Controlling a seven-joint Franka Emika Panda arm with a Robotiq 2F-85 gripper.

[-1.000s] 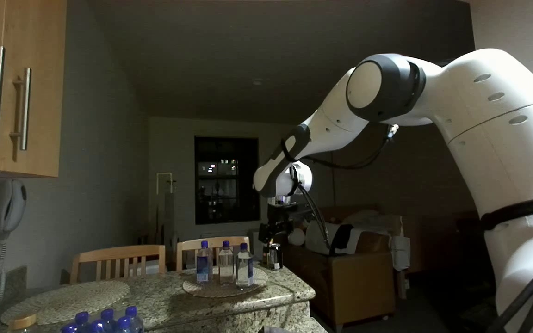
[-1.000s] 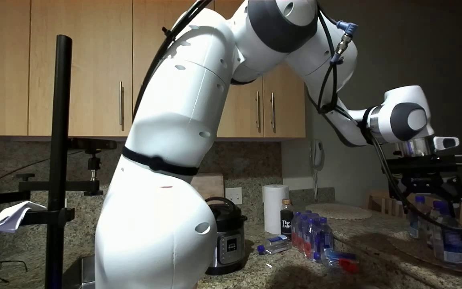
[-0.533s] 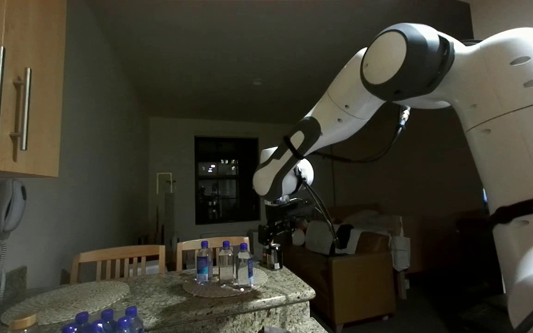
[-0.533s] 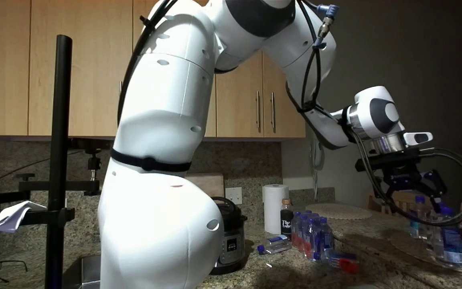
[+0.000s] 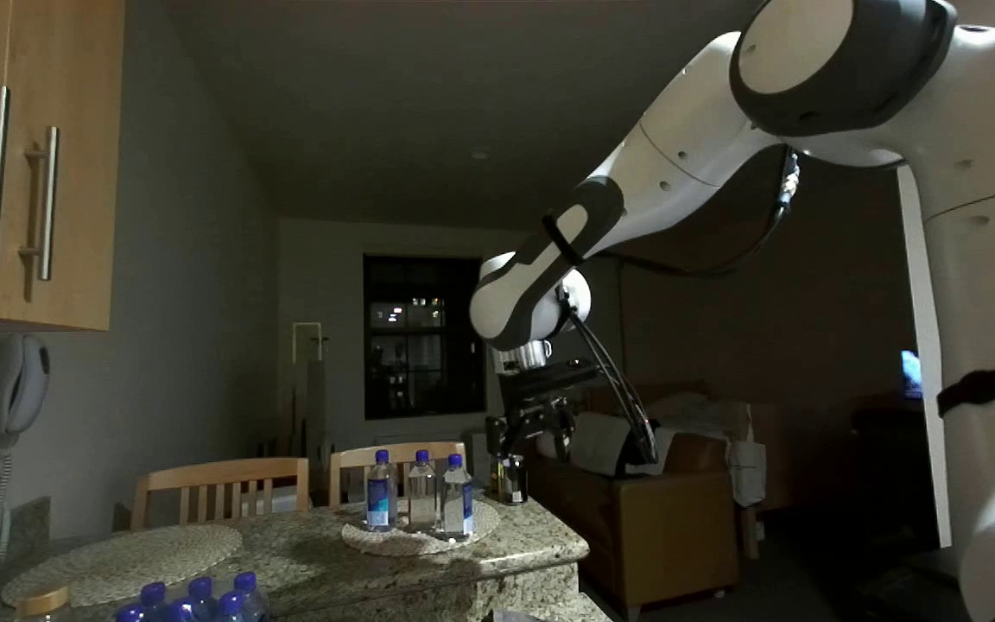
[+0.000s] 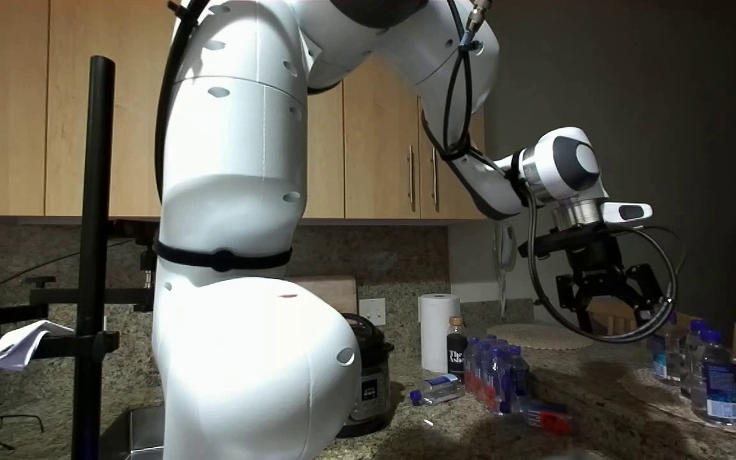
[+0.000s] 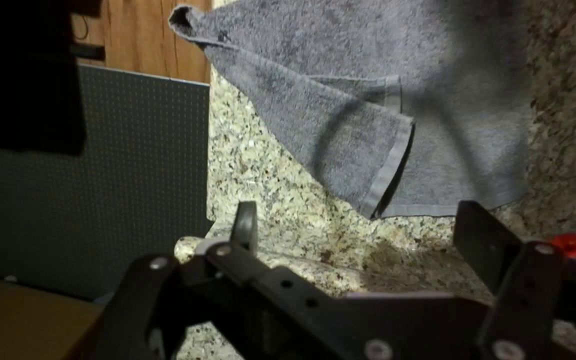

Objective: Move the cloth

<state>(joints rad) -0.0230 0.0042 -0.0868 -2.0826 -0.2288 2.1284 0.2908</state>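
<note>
While the gripper hangs spread wide, the gray cloth just kinda sits past its fingertips on the granite counter, shadowy sofa behind the gripper in an exterior view.

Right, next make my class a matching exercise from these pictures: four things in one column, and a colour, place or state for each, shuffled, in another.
1. cloth
2. gripper
3. paper towel roll
4. telephone

A. hung on a wall
B. open, holding nothing
C. grey, partly folded over
D. white, standing on the counter

Pairs: 1-C, 2-B, 3-D, 4-A
</note>
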